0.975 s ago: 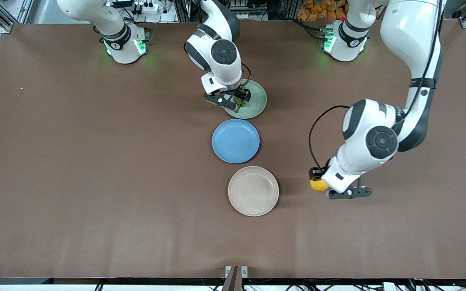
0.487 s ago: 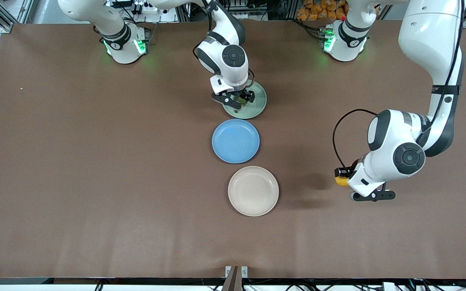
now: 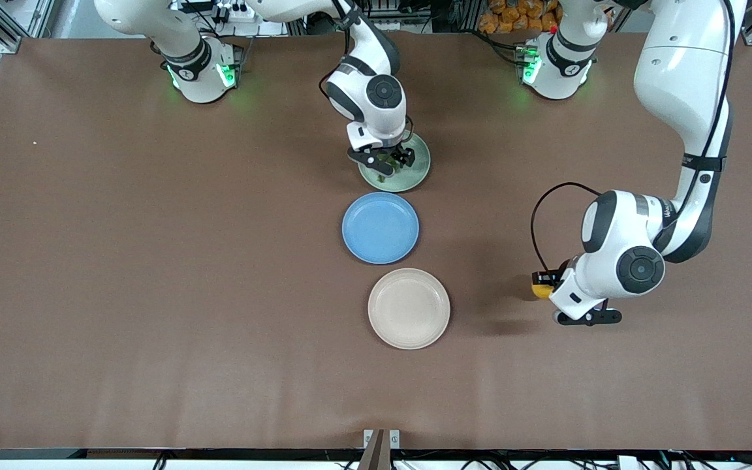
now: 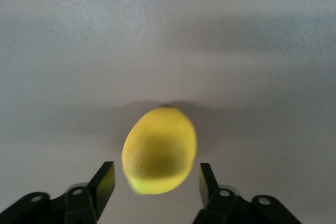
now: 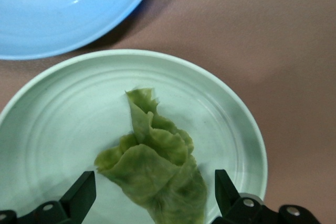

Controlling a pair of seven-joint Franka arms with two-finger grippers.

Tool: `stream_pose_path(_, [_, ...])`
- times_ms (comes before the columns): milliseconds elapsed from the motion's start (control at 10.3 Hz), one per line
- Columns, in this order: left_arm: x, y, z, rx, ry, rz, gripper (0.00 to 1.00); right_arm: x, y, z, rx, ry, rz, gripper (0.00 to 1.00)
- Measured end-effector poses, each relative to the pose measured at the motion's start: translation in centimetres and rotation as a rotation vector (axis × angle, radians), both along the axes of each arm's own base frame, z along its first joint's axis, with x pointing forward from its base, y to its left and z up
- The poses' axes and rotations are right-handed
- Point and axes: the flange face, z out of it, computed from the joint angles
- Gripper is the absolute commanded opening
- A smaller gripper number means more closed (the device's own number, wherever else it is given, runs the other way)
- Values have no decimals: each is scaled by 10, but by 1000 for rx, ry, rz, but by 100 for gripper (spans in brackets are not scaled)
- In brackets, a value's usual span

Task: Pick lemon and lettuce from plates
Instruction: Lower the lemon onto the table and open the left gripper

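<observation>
The yellow lemon [image 3: 538, 291] [image 4: 160, 150] is in the air above the brown table, beside the beige-white plate [image 3: 408, 308] toward the left arm's end, and its shadow falls off to one side. My left gripper [image 3: 541, 286] [image 4: 156, 179] straddles it, open, with a gap on each side. The wrinkly green lettuce [image 5: 155, 166] [image 3: 383, 171] lies on the pale green plate [image 3: 417, 171] [image 5: 63, 119]. My right gripper [image 3: 389, 160] [image 5: 155, 182] hangs low over that plate, open, with a finger on either side of the leaf and neither touching it.
A bare blue plate [image 3: 380, 228] [image 5: 63, 9] sits between the green plate and the beige-white one, which holds nothing. Both arm bases stand along the table's edge farthest from the front camera.
The left arm carried the lemon away from the beige-white plate toward its own end, and its fingers have parted from the fruit. The right gripper has sunk lower over the lettuce.
</observation>
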Motion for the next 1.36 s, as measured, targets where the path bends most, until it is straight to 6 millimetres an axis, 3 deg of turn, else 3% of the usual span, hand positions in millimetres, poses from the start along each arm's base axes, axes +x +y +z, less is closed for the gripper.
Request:
stream_pose_path(97, [0, 0, 1, 10, -4, -9, 100, -2, 0, -5, -1, -1, -3, 99])
stream_pose_path(195, [2, 4, 4, 12, -10, 0, 100, -2, 0, -8, -3, -2, -4, 76])
stream_pose_path(292, [6, 10, 10, 8, -21, 32, 100, -1, 0, -9, -5, -3, -7, 44])
stream_pose_path(390, [8, 16, 18, 4, -33, 79, 100, 0, -1, -9, -5, -4, -10, 25])
stream_pose_path(487, [9, 19, 25, 2, -43, 112, 100, 2, 0, -7, -2, -7, -15, 13])
stream_pose_path(682, [1, 17, 27, -2, -65, 130, 100, 5, 2, -3, 4, -12, -27, 8])
stream_pose_path(780, [-7, 20, 24, -11, -103, 133, 100, 7, 1, -2, -5, -6, -30, 0])
stream_pose_path(1072, [-45, 39, 33, -17, -163, 151, 100, 16, -5, 3, -66, 44, -34, 0])
stream_pose_path(1170, [-56, 44, 44, -13, -169, 154, 100, 25, -7, 13, -82, 63, -40, 0])
stream_pose_path(1365, [-77, 51, 64, -9, -192, 159, 100, 57, -24, 51, -103, 111, -40, 0])
